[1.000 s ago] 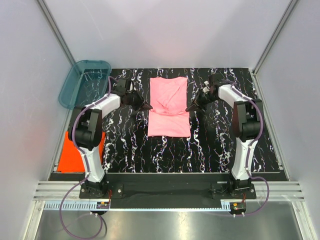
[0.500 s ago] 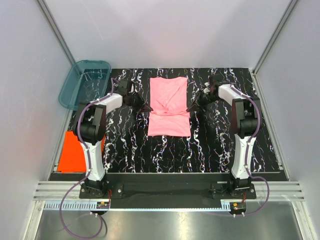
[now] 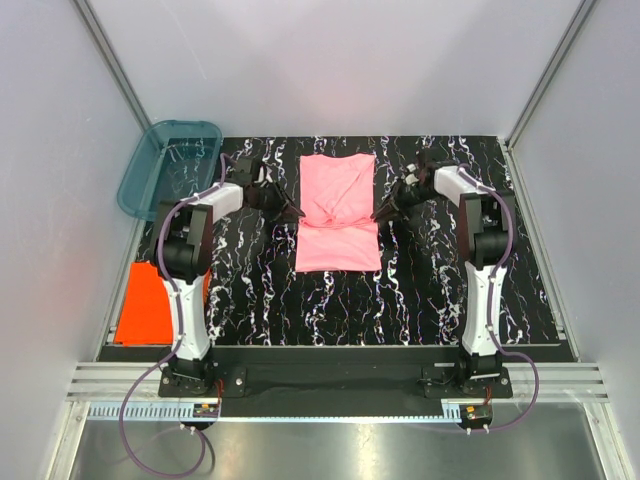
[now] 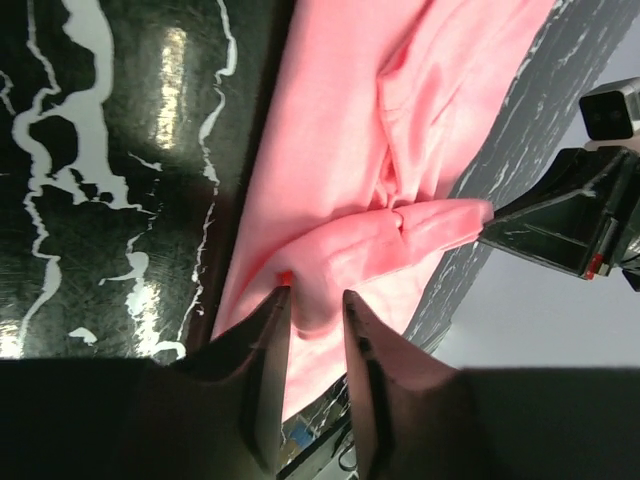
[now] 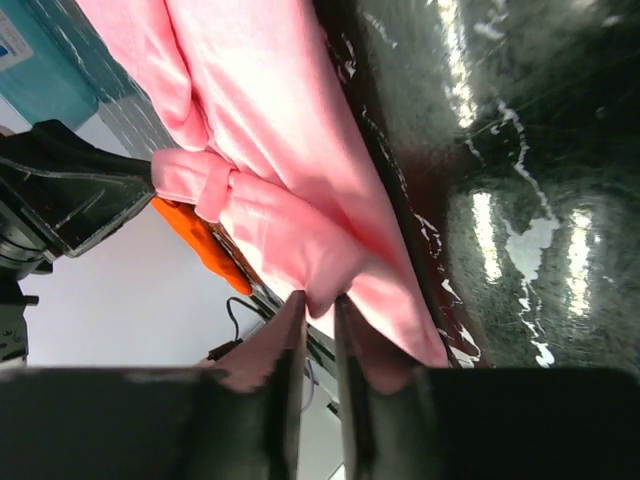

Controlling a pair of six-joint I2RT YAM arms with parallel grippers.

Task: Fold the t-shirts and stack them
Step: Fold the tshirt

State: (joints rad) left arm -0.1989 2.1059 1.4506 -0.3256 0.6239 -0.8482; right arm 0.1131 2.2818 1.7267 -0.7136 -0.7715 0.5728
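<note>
The light pink t-shirt [image 3: 338, 215] lies flat in the middle of the black marbled table, with a raised crease across its middle. My left gripper [image 3: 293, 212] is at its left edge and my right gripper [image 3: 381, 213] at its right edge. In the left wrist view the jaws [image 4: 312, 302] are slightly open around a fold of the pink cloth [image 4: 330, 150]. In the right wrist view the jaws [image 5: 318, 302] are slightly open around a fold of the pink cloth [image 5: 270, 130]. The orange-red t-shirt [image 3: 148, 302] lies folded on the table's front left corner, and it also shows in the right wrist view [image 5: 200, 245].
A teal see-through tub [image 3: 168, 165] stands at the back left corner. White walls and metal frame posts close in the table [image 3: 420, 290]. Each wrist view shows the other gripper across the shirt: the right one [image 4: 565, 215] and the left one [image 5: 70, 200].
Both arms have lowered their grippers a little and begun to open them. The grippers stay at the pink shirt's two side edges. More of the orange-red shirt shows beside the left arm.
</note>
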